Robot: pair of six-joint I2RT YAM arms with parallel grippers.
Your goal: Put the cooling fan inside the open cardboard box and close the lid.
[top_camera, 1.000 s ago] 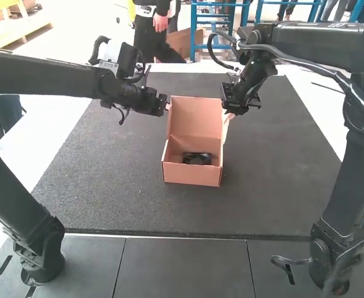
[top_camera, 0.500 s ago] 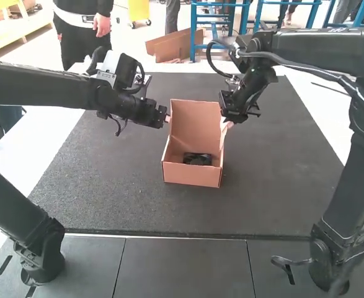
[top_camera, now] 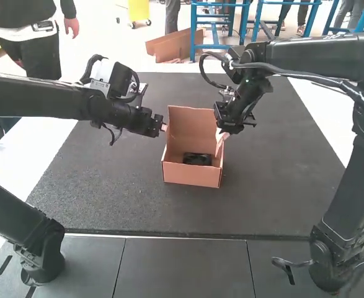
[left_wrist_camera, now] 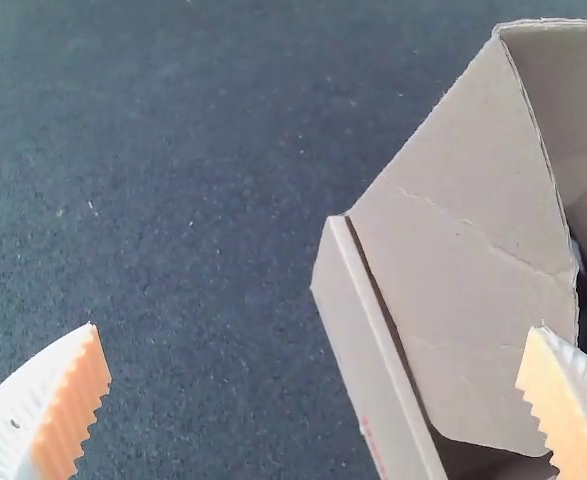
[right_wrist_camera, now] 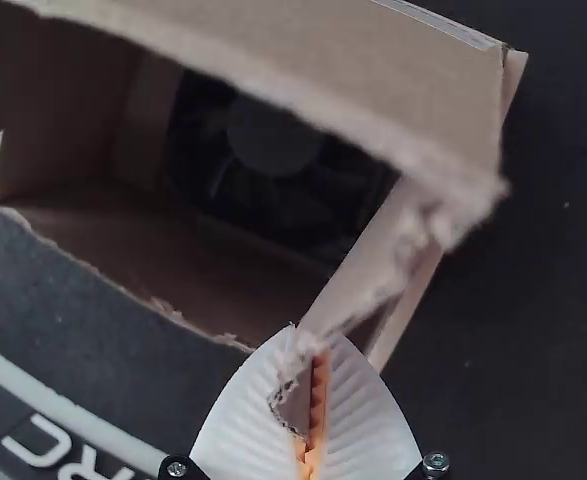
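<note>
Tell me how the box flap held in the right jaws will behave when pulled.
The flap looks thin with a ragged edge, so it will probably bend or crease where the right jaws pinch it. The cardboard box seems light, holding just the cooling fan, so pulling may drag or tip it.

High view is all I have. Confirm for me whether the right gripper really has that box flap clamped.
Observer: In the right wrist view, the right gripper is shut on the ragged flap, with cardboard pinched between its orange pads.
Operator: Now report the left gripper's fingers.
Observer: The left gripper is wide open. The opposite flap sits between its spread fingers, not clamped.
Operator: Check how the fan sits.
Observer: The cooling fan lies flat on the floor of the box, with its round hub facing the opening.
</note>
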